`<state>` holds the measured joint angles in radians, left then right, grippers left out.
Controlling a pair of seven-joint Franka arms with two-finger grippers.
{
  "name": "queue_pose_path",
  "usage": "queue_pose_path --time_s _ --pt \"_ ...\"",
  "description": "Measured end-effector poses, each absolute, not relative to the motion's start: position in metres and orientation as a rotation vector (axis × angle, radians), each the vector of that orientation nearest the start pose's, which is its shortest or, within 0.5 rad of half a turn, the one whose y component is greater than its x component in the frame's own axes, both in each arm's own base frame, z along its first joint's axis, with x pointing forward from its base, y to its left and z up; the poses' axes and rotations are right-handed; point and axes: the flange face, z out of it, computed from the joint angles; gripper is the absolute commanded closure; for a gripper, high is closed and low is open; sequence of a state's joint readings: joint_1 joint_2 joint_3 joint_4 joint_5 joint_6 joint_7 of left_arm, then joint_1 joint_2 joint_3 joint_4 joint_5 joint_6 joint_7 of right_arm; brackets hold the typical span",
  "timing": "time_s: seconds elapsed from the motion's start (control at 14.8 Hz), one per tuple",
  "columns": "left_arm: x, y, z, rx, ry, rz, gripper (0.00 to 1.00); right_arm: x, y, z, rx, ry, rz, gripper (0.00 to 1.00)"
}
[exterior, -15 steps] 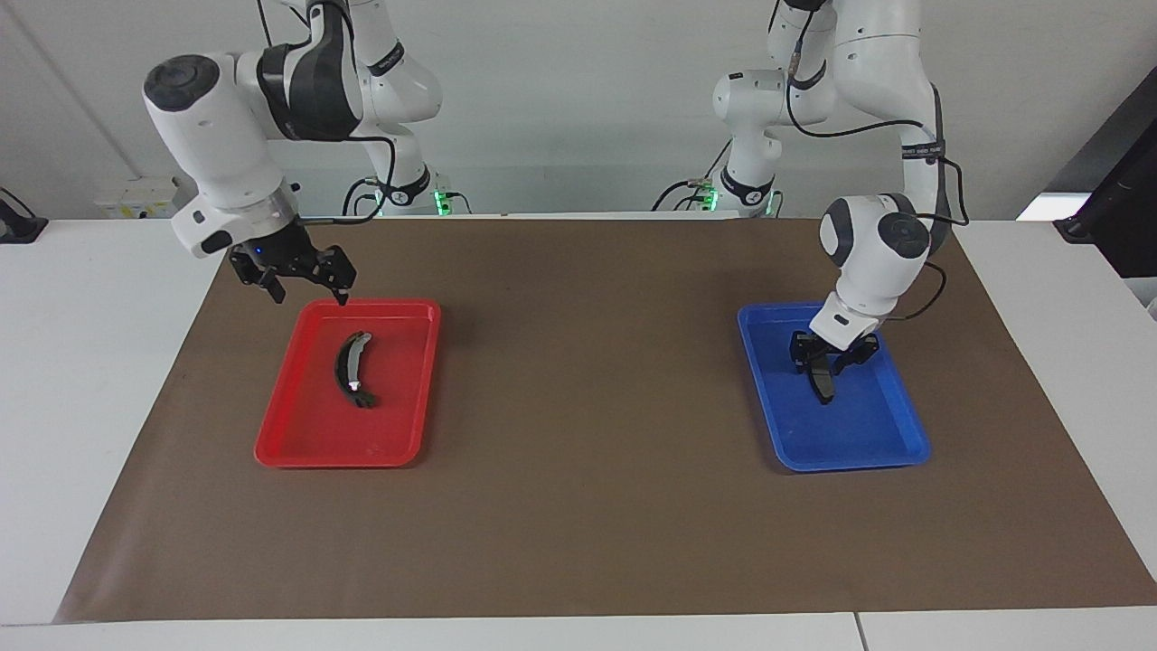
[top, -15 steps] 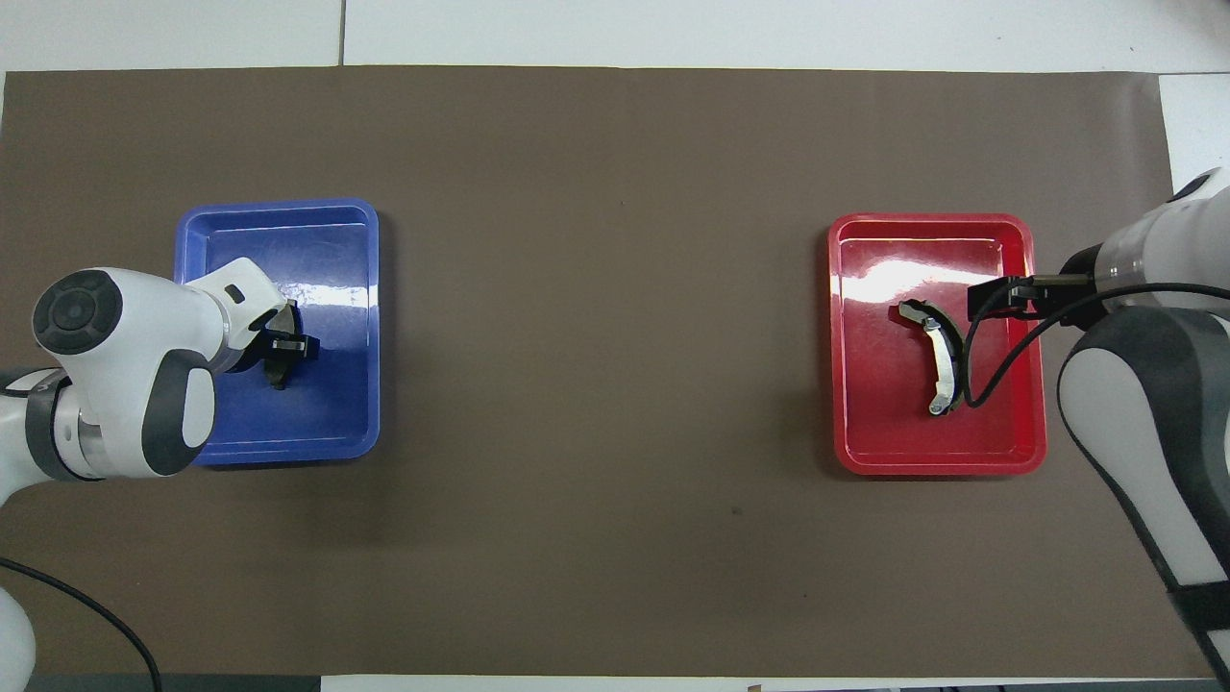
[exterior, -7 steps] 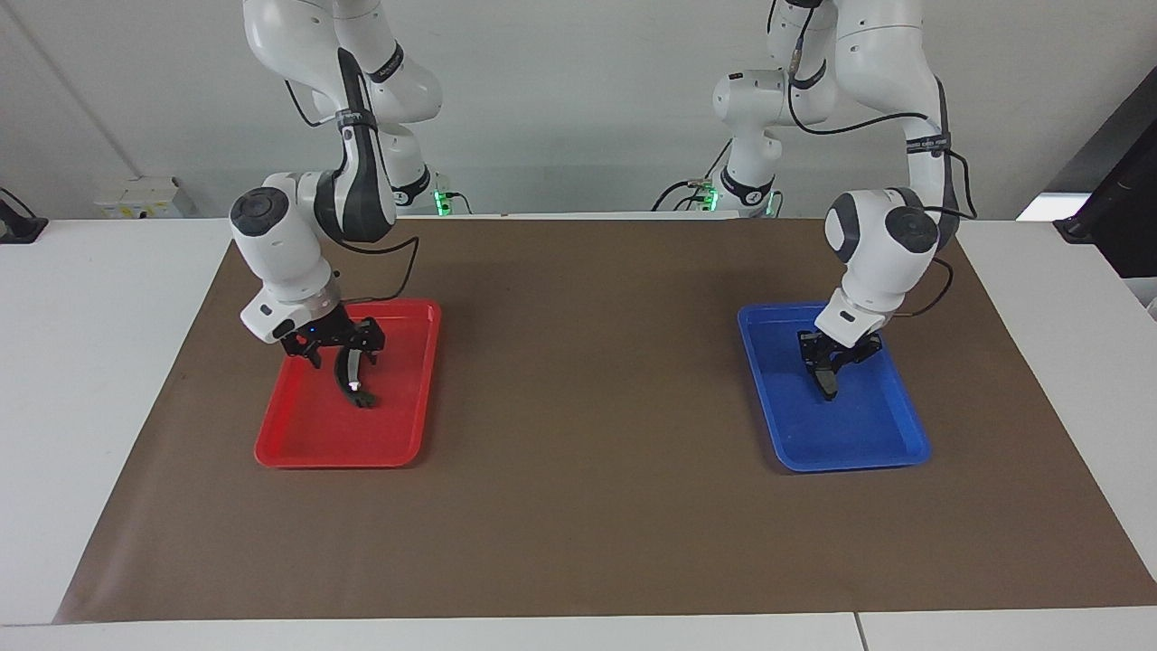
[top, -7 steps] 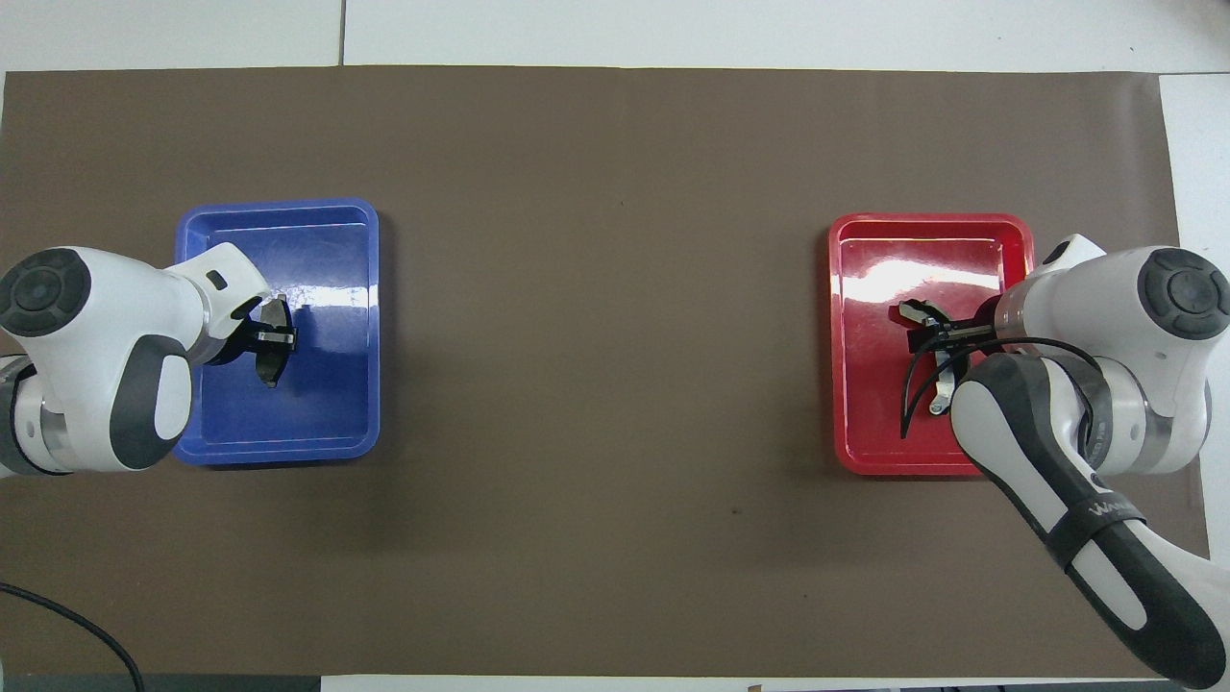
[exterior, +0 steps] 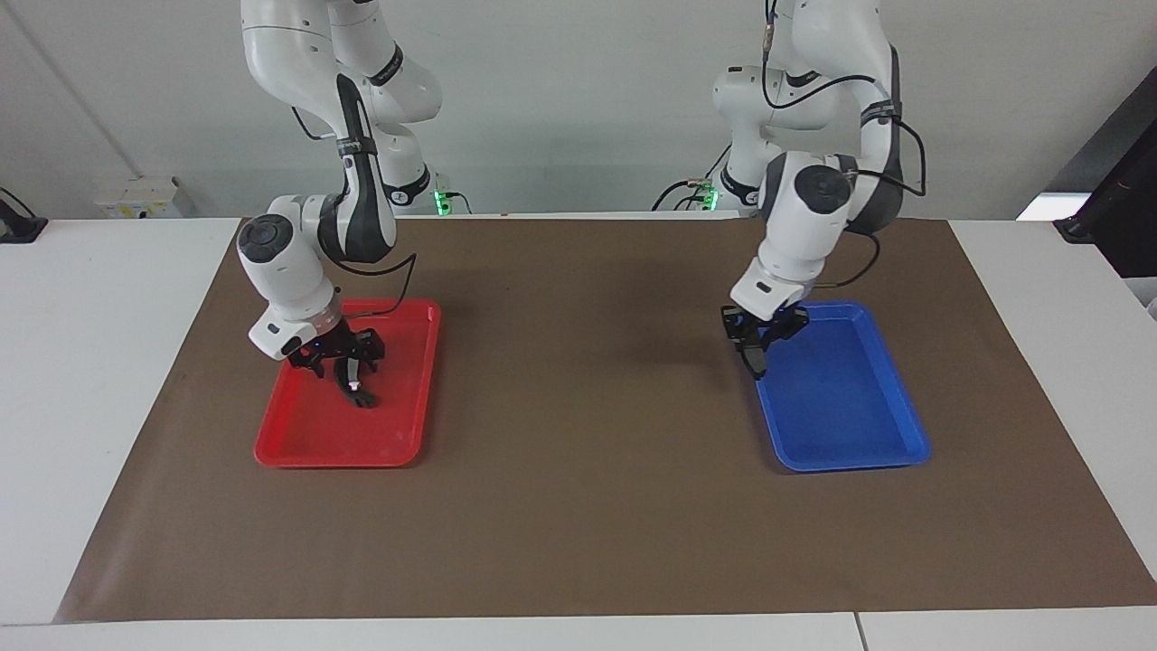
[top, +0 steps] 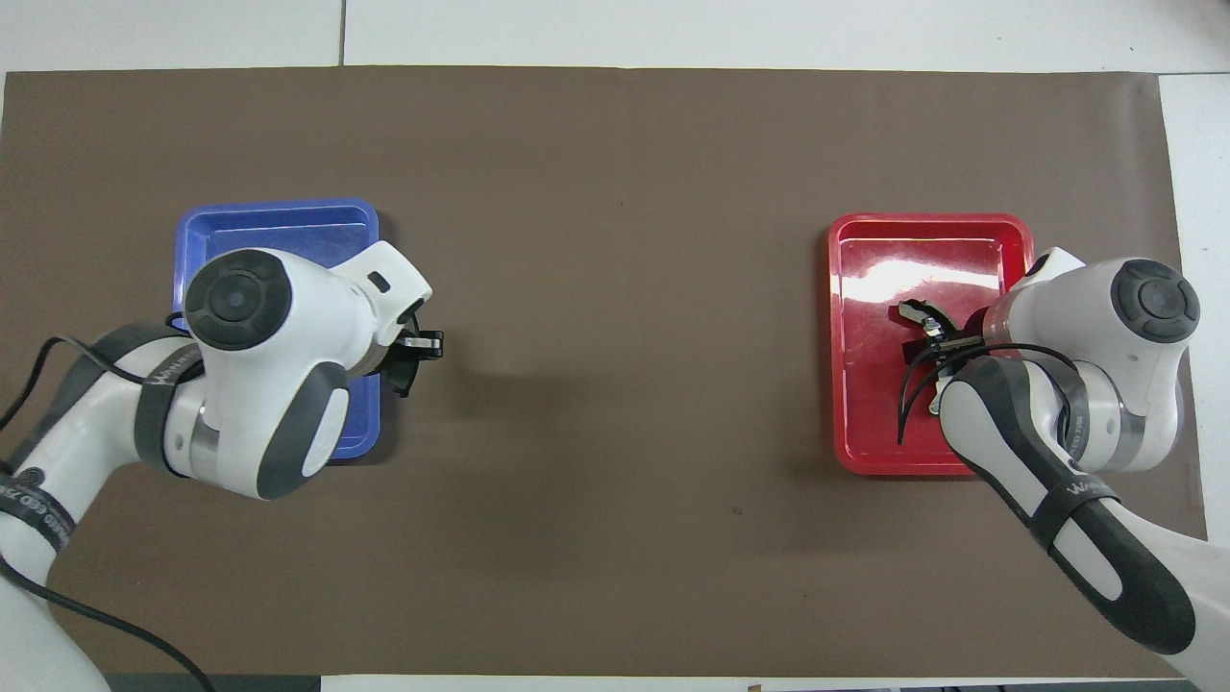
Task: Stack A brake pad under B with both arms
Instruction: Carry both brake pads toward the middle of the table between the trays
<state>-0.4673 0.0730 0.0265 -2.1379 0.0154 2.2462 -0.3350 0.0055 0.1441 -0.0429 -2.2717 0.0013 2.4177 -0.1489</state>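
Observation:
The short dark A brake pad (exterior: 756, 362) hangs in my left gripper (exterior: 757, 349), which is shut on it and up in the air over the blue tray's (exterior: 850, 425) edge on the side of the table's middle. In the overhead view the pad (top: 402, 373) shows under that gripper (top: 408, 351). The long crescent pad B (exterior: 358, 391) with its silver-white spot lies in the red tray (exterior: 307, 443). My right gripper (exterior: 343, 358) is low in that tray, open, its fingers on either side of B's middle. B's end (top: 918, 312) shows from above.
A brown mat (exterior: 578, 506) covers the table between the two trays. The blue tray (top: 279, 216) holds nothing else. The red tray (top: 874, 442) lies toward the right arm's end of the table.
My left gripper has lifted the short pad out of the blue tray and carried it toward the table's middle. My right gripper came down from above the red tray onto the long pad.

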Motion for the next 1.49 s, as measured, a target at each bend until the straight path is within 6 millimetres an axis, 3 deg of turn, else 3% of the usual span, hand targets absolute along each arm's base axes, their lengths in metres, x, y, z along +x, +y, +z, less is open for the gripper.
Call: queue_pose_path --time_s 0.14,0.34,0.47,0.74,0.81,0.95,1.02,1.15,1.29,1.49 --pt "0.485 -0.289 0.361 -3.142 0.166 -0.067 0.84 0.531 -0.02 0.294 -3.142 -0.183 0.0 0.19" --pt "0.475 -0.35 0.337 -3.141 0.112 -0.053 0.77 0.53 -0.02 0.292 -3.141 -0.187 0.002 0.79" --pt "0.475 -0.377 0.323 -3.142 0.097 -0.056 0.7 0.529 -0.02 0.292 -3.141 -0.186 0.003 1.0" --pt "0.468 -0.39 0.305 -3.135 0.127 -0.045 0.54 0.53 -0.021 0.293 -3.144 -0.081 -0.001 1.0" --pt "0.468 -0.39 0.304 -3.134 0.128 -0.043 0.43 0.531 -0.021 0.295 -3.144 -0.04 0.002 1.0" --pt "0.467 -0.389 0.303 -3.134 0.127 -0.043 0.11 0.536 -0.02 0.307 -3.143 0.023 0.034 1.0" --pt "0.468 -0.389 0.303 -3.134 0.126 -0.044 0.02 0.539 -0.018 0.316 -3.142 0.036 0.051 1.0" --pt "0.471 -0.387 0.306 -3.136 0.117 -0.052 0.02 0.544 -0.009 0.337 -3.139 0.017 0.078 1.0" --pt "0.477 -0.379 0.318 -3.144 0.093 -0.075 0.02 0.547 0.013 0.355 -3.136 -0.034 0.096 1.0" --pt "0.495 -0.34 0.358 -3.136 0.095 -0.066 0.02 0.551 0.066 0.376 -3.139 -0.047 0.111 1.0"
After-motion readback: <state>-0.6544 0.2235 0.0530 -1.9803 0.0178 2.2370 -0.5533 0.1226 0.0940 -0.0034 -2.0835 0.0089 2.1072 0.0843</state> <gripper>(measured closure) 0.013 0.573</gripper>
